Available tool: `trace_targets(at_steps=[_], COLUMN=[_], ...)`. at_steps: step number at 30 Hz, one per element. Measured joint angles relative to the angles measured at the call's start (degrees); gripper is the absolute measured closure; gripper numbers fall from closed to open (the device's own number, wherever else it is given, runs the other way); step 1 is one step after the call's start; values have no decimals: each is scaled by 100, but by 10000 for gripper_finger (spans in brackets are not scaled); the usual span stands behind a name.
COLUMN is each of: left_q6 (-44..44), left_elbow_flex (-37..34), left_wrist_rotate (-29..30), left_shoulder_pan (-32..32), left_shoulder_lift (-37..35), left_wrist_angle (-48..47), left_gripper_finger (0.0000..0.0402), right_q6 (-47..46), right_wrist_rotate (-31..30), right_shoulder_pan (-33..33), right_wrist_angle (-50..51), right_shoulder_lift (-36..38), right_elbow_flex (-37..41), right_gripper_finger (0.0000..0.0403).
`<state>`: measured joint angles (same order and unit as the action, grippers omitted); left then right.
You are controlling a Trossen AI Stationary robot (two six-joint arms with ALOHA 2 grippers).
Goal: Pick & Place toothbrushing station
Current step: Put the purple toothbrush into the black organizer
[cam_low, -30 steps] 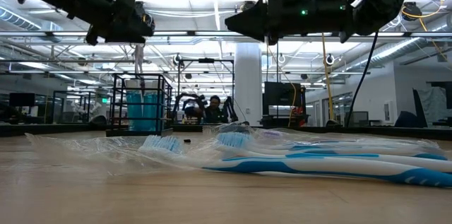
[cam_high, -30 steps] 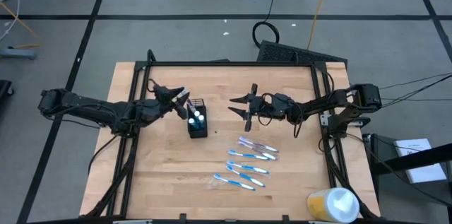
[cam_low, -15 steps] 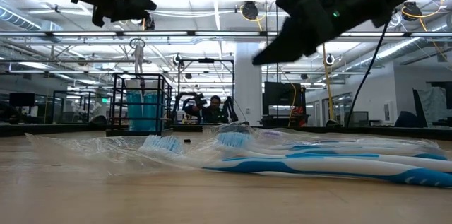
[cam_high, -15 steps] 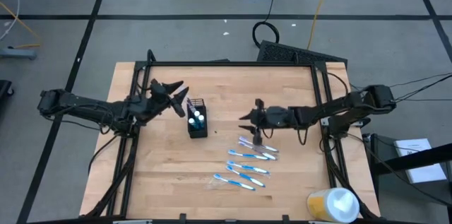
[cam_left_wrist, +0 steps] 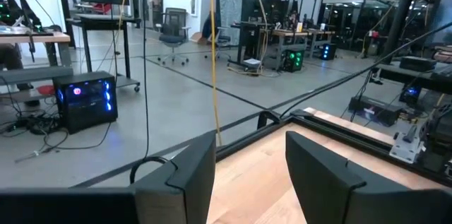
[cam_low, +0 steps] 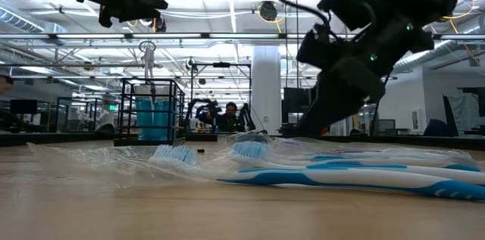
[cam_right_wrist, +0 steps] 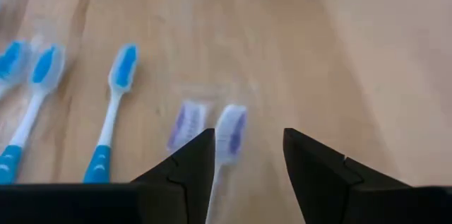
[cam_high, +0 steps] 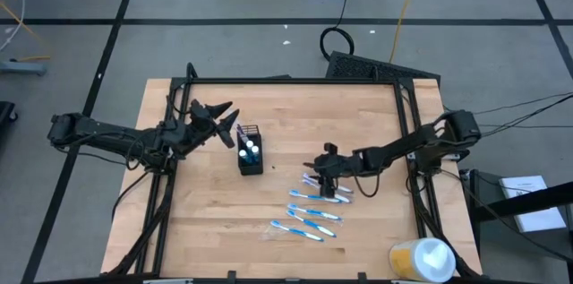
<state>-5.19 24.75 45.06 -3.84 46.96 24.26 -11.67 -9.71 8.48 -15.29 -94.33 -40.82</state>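
Note:
The black mesh holder (cam_high: 250, 151) stands on its base left of the table's middle, with blue-and-white tubes in it; it also shows in the low view (cam_low: 151, 111). Several toothbrushes (cam_high: 313, 205) lie flat on the table in a row to its right and nearer. My right gripper (cam_high: 321, 170) is open, pointing down over the farthest brushes. In the right wrist view its fingers (cam_right_wrist: 247, 136) stand on either side of a purple-and-white brush head (cam_right_wrist: 230, 129), apart from it. My left gripper (cam_high: 222, 110) is open and empty, raised left of the holder.
A yellow-and-white round container (cam_high: 421, 259) stands at the table's near right corner. Clear wrapping (cam_low: 114, 166) lies around the brushes. Bare wood (cam_high: 206, 221) lies near and left of the brushes. A black frame (cam_high: 295, 81) runs along the table's far edge.
My right gripper has gone from the far middle of the table toward the near edge and down to the farthest toothbrushes, tipping its fingers downward. My left gripper has risen a little beside the holder and has stayed there.

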Motion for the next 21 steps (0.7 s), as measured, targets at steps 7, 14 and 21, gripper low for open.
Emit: trace_targets(at_steps=[7,14,21], left_q6=[-157,-162,-177], left_elbow_flex=[0,0,2], left_wrist_rotate=[-2,-2,-2], left_shoulder_pan=[0,0,0], left_shoulder_lift=[0,0,2], left_wrist_angle=[-12,-14,-21], left_gripper_finger=[224,224,224], right_q6=[-324,-224,3], right_wrist_rotate=[339,-102,-421], right_shoulder_pan=[10,-4,-17], right_wrist_angle=[-117,-13,271], right_shoulder_lift=[-464,-564,-570], right_elbow_flex=[-2,-9,-17], right_gripper_finger=[254,272,312])
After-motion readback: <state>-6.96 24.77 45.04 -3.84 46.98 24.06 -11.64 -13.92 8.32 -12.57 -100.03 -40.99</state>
